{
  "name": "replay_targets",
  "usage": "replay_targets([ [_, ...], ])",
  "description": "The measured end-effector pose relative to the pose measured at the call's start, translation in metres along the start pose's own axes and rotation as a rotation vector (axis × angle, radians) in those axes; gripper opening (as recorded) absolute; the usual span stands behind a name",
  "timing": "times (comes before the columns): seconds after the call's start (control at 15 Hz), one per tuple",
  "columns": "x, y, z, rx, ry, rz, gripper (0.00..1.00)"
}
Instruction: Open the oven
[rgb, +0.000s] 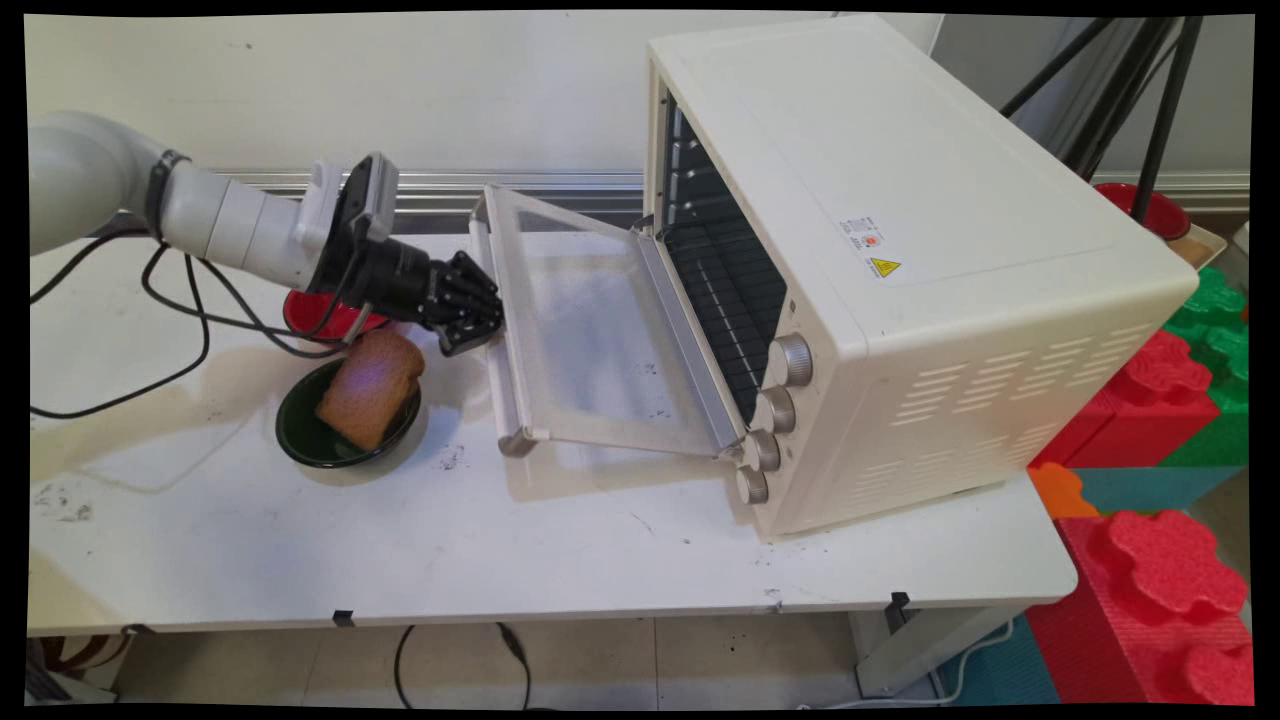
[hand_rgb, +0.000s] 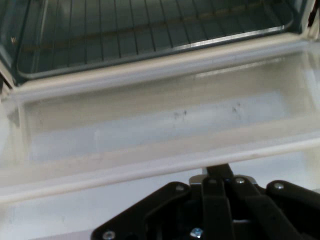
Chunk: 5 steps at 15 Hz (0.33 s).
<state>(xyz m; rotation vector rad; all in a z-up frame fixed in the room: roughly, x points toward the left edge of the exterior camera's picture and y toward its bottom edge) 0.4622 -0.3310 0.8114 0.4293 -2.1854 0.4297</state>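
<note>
Main view shows the black two-finger gripper (rgb: 482, 322) level at the handle edge of the cream toaster oven's (rgb: 900, 260) lowered glass door (rgb: 590, 340), fingers apparently pressed together at that edge. Just beside it on the white table (rgb: 560, 550), a brown bread slice (rgb: 372, 388) leans in a dark green bowl (rgb: 300, 432); a red bowl (rgb: 305, 315) sits behind.

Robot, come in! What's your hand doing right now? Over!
Tool shut, at the oven door handle. Door hangs open. Bread in green bowl beside it.
</note>
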Motion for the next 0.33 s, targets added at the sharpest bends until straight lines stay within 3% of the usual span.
replay_targets([
  [0.33,-0.017,0.003,-0.004,0.003,-0.017,-0.015,0.0],
])
